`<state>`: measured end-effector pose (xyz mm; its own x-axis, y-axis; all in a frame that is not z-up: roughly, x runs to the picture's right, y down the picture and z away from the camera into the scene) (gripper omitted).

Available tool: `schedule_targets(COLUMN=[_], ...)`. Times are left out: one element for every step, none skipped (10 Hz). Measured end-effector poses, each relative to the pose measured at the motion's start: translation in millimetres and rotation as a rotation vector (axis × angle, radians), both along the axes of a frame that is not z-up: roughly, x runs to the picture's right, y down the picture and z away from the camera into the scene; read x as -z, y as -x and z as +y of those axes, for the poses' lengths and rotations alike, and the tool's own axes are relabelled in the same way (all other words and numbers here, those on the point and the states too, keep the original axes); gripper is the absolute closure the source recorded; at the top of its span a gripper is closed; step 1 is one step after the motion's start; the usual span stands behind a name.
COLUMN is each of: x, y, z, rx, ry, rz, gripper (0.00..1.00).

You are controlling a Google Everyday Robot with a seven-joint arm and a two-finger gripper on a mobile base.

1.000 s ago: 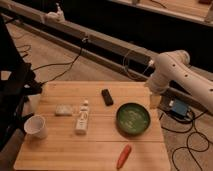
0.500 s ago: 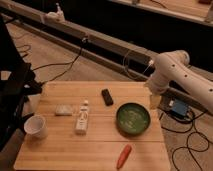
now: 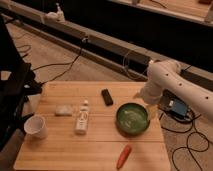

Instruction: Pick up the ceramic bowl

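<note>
The ceramic bowl [image 3: 132,118] is round, shallow and dark green with a paler mottled inside. It sits upright on the right part of the wooden table [image 3: 100,145]. My white arm [image 3: 165,80] reaches in from the right and bends down toward the table's right edge. The gripper [image 3: 151,113] hangs well above the table, just beside the bowl's right rim. I cannot tell whether it touches the rim.
A white cup [image 3: 36,126] stands at the table's left. A small white bottle [image 3: 82,117] lies left of the bowl, with a pale packet [image 3: 63,110] beside it. A black bar [image 3: 107,96] lies behind the bowl, an orange-red carrot [image 3: 123,156] in front. Cables cover the floor.
</note>
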<state>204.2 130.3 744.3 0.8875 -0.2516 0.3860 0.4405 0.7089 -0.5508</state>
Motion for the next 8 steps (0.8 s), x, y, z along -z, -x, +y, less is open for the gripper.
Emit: schedule_targets(x=[-0.7,-2.7,-4.7,-5.4,-5.2,-5.0,-5.3,-5.3], y=[1.4,2.7,6.3,8.4,8.4,7.7,8.3,8.5], z=[15.8,34.9,50.3,56.3,55.8,55.9,55.8,54.8], rx=[0.028,0.042,0.041,0.039,0.039,0.038,0.039,0.038], ry=[0.021,0.050,0.079,0.092,0.091,0.091,0.091,0.090], rz=[-0.019,-0.031,-0.045,-0.051,-0.051,-0.050,-0.051,-0.051], gripper=[0.20,0.20,0.20,0.20,0.20,0.20,0.20,0.20])
